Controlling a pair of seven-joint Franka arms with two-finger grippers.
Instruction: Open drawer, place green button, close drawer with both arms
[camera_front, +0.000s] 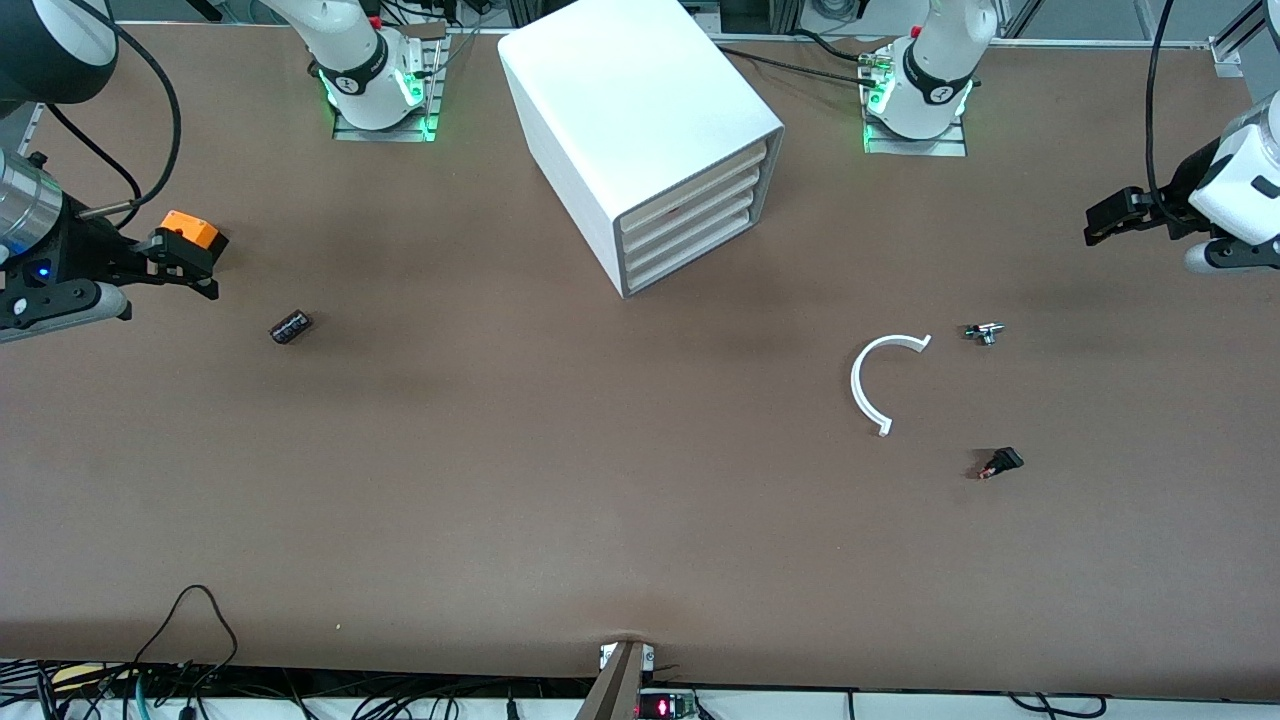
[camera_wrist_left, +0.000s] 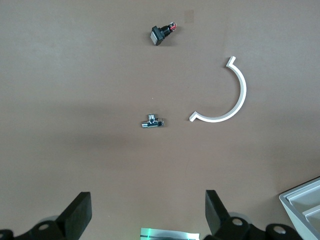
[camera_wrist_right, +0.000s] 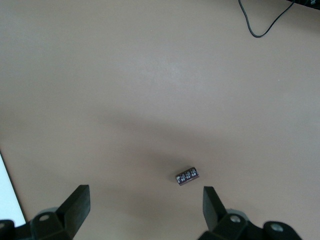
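Observation:
The white cabinet (camera_front: 640, 130) stands between the arm bases, with all four drawers shut. The drawer (camera_front: 690, 262) is the lowest one. The button (camera_front: 1000, 462) is a small black switch with a pale cap and a red part. It lies on the table toward the left arm's end and also shows in the left wrist view (camera_wrist_left: 161, 35). My left gripper (camera_front: 1095, 228) is open and empty above the table at that end, well apart from the button; its wrist view shows it too (camera_wrist_left: 147, 215). My right gripper (camera_front: 195, 270) is open and empty at the right arm's end, as its wrist view shows (camera_wrist_right: 145, 210).
A white half ring (camera_front: 880, 385) and a silver T-shaped fitting (camera_front: 985, 333) lie between the button and the cabinet. An orange block is fixed to my right gripper. A black cylinder with white markings lies on the table below it.

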